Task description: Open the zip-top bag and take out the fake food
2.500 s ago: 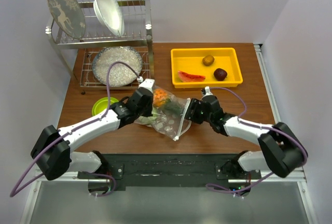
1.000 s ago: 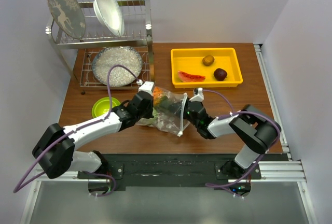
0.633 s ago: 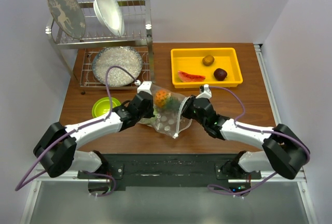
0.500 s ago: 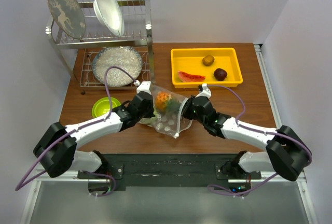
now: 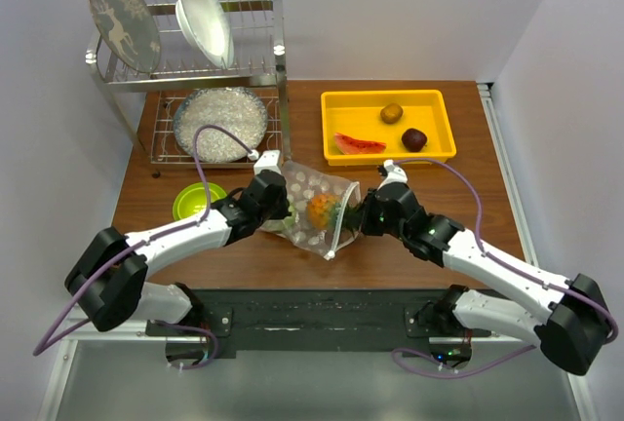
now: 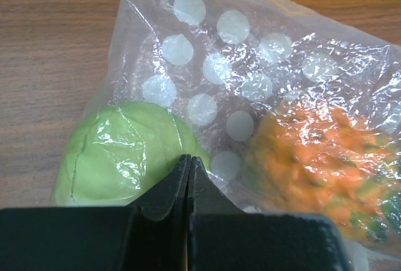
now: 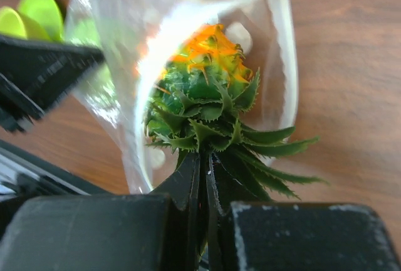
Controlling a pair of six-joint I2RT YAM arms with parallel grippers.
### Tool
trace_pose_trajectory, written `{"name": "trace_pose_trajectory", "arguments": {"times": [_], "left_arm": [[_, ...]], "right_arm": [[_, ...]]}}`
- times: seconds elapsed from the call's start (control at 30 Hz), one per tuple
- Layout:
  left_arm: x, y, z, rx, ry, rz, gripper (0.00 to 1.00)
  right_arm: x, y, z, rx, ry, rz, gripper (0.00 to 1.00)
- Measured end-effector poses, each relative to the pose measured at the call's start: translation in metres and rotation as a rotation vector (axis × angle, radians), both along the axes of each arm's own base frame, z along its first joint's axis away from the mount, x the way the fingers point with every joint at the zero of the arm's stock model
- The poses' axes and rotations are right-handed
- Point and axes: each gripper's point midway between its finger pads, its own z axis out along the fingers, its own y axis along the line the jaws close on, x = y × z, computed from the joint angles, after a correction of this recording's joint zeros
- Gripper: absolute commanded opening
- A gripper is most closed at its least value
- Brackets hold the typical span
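Nearest the arm bases, the clear, crinkly, white-dotted zip-top bag sits on the brown wooden table between the two grippers. At the bag's closed end, the left gripper has its fingers pressed together on a fold of plastic. The pale green round fruit is inside the bag just behind them. At the bag's open mouth, the right gripper is clamped on the green leaves of the orange plastic pineapple, whose body sits within the mouth.

The pineapple's long axis runs from its leaves straight into the bag toward the left gripper. The coming move therefore looks like a pull along that axis, out of the mouth and away from the bag, while the left gripper anchors the plastic. Bare wood on the mouth side of the bag gives room for this.

Beyond the bag on that same side, the yellow plastic tray holds a red watermelon slice, a brown kiwi and a dark purple-red ball. The tray's near rim would have to be cleared. Off the bag's closed end sits a lime-green bowl.
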Motion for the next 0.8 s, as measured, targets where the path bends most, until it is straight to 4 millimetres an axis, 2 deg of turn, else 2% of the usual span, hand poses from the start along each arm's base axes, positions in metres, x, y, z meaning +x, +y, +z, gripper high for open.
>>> {"name": "trace_pose_trajectory", "arguments": {"times": [0.13,0.4,0.67,0.8], "left_arm": [[0.002,0.000,0.000,-0.002,-0.004,0.005,0.00],[0.007,0.004,-0.001,0.001,-0.012,0.025,0.00],[0.011,0.007,-0.001,0.001,-0.016,0.039,0.00],[0.012,0.008,0.000,0.001,-0.017,0.041,0.00]], "right_arm": [[-0.012,-0.013,0.004,-0.038,0.012,0.016,0.00],[-0.018,-0.032,0.045,-0.054,-0.052,-0.003,0.00],[-0.024,-0.057,0.068,-0.132,-0.052,-0.048,0.00],[-0.031,-0.072,0.088,-0.161,-0.061,-0.073,0.00]]}}
